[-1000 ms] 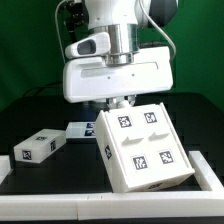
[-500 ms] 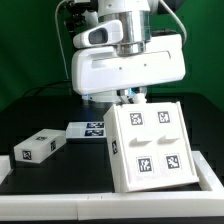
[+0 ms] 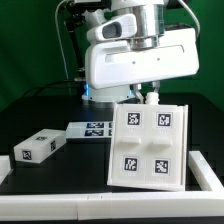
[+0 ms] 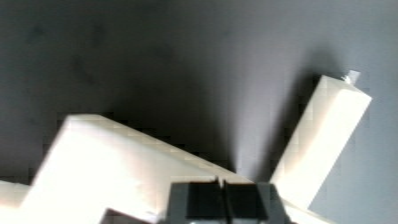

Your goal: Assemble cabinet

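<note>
The white cabinet body (image 3: 148,145) stands tilted on the dark table at the exterior view's right, showing several square tags on the face toward the camera. My gripper (image 3: 150,97) is at its top edge, the fingertips touching or just above that edge. In the wrist view the gripper (image 4: 224,200) shows its two dark pads pressed together, shut, with nothing visible between them. A white corner of the cabinet (image 4: 107,165) lies beside the fingers. A small white tagged drawer block (image 3: 38,147) lies apart at the exterior view's left.
The marker board (image 3: 88,128) lies behind, between block and cabinet. A white raised rail (image 3: 205,172) runs along the cabinet's right side and the front table edge. In the wrist view a long white slab (image 4: 329,125) lies on the dark table; I cannot tell which part it is.
The arm has moved toward the exterior view's right. The cabinet body has turned from a strong tilt to nearly square with the table edge and shifted right. The drawer block has not moved.
</note>
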